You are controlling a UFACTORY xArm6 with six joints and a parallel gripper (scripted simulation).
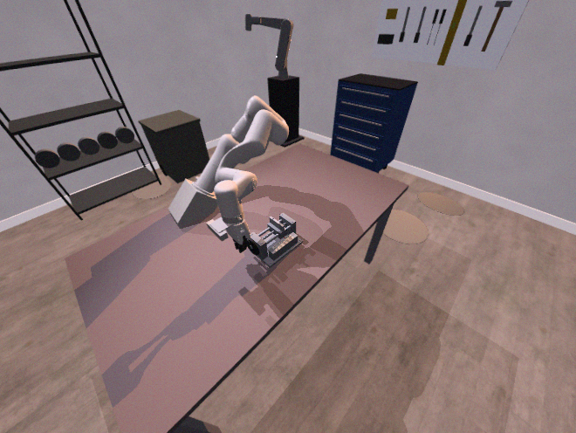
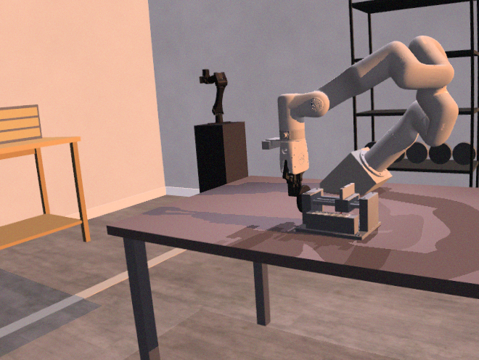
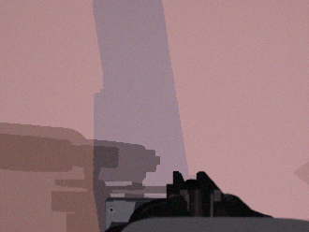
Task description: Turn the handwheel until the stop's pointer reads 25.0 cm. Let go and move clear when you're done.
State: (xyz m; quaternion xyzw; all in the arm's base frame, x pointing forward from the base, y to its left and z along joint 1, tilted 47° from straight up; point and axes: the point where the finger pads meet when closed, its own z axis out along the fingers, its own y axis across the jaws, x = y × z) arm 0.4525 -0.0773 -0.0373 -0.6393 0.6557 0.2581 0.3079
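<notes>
The dark two-fingered gripper (image 2: 295, 190) is clenched on the black round handwheel (image 2: 300, 202) at the grey metal stop fixture's (image 2: 336, 216) end. The fixture sits near the pinkish-brown table's (image 2: 193, 228) long edge, with bare tabletop beyond the wheel. Its scale markings are too small to read.

You see the arm (image 1: 242, 140) reaching down from its base near the bench's (image 1: 154, 298) far left edge, its hand (image 1: 242, 243) clamped on the dark handwheel (image 1: 253, 245) at the grey fixture's (image 1: 279, 239) near end, close to the right edge.
</notes>
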